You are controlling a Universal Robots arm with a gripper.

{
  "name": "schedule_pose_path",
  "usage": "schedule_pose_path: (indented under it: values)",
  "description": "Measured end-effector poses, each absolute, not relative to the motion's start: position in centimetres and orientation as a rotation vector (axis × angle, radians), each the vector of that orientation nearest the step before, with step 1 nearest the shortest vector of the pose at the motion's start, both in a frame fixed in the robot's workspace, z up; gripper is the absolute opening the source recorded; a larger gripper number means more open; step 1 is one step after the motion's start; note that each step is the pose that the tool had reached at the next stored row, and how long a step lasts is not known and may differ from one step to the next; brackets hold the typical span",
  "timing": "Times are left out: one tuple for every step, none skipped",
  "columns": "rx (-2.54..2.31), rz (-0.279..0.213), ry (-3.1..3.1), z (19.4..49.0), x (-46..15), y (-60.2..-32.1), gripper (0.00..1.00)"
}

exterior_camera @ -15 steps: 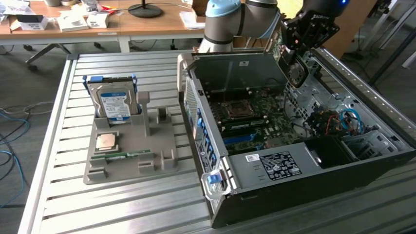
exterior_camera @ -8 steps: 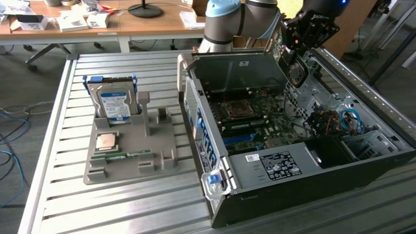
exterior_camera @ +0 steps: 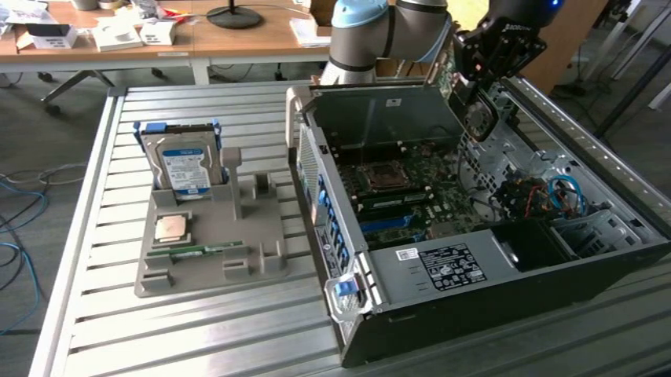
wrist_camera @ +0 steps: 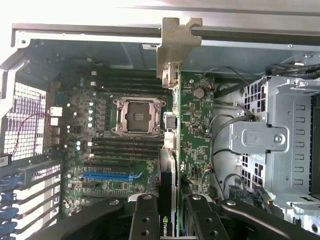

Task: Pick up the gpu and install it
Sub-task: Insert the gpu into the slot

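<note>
The slatted metal tabletop (exterior_camera: 126,345) carries an open computer case (exterior_camera: 472,330) lying on its side, on the exterior view's right. Its motherboard (exterior_camera: 394,196) faces up. On the exterior view's left sits a grey holder tray (exterior_camera: 199,271) with a hard drive (exterior_camera: 187,165) standing at its far end.

The gpu (exterior_camera: 474,110) hangs over the far right part of the case, above the motherboard and touching nothing in the case. The gripper (exterior_camera: 501,43) is clenched on one end of the card. In the wrist view the card (wrist_camera: 195,130) runs edge-on away from the fingers (wrist_camera: 145,220), with its grey end bracket (wrist_camera: 177,42) at the far end, near the case wall.

The blue expansion slot (wrist_camera: 111,176) lies off to one side of the card's line. Lowered this way, the edge would probably meet bare board rather than the slot. The bracket could catch on the case wall, and a grip on one end alone may let the card tilt and jam.
</note>
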State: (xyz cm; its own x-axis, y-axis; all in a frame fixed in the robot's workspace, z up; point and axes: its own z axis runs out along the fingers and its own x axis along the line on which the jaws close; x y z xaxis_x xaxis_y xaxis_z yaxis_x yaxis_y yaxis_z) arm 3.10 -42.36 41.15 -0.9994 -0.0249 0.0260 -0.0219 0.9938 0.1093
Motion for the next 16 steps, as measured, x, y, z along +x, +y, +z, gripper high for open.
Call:
schedule_pose_path:
  values:
    - [0.05, -0.169, -3.109, 41.14, 3.1, -42.36, 0.26]
    - [0.067, -0.168, -3.108, 41.13, 3.1, -42.36, 0.26]
    - [0.086, -0.166, -3.107, 41.13, 3.1, -42.36, 0.26]
    - [0.104, -0.164, -3.106, 41.13, 3.1, -42.36, 0.26]
    - [0.12, -0.163, -3.105, 41.12, 3.1, -42.37, 0.26]
    - [0.136, -0.162, -3.103, 41.12, 3.1, -42.37, 0.26]
    - [0.152, -0.161, -3.102, 41.11, 3.1, -42.37, 0.26]
    - [0.167, -0.16, -3.101, 41.11, 3.1, -42.37, 0.26]
    - [0.183, -0.159, -3.1, 41.09, 3.1, -42.36, 0.26]
    - [0.205, -0.157, -3.098, 41.08, 3.1, -42.36, 0.26]
    - [0.227, -0.156, -3.095, 41.07, 3.1, -42.36, 0.26]
    - [0.253, -0.155, -3.092, 41.06, 3.1, -42.37, 0.26]
    - [0.279, -0.154, -3.089, 41.05, 3.1, -42.36, 0.26]
    - [0.303, -0.152, -3.086, 41.04, 3.09, -42.36, 0.26]
    - [0.326, -0.152, -3.083, 41.03, 3.09, -42.37, 0.26]
    - [0.35, -0.151, -3.08, 41.02, 3.1, -42.36, 0.26]
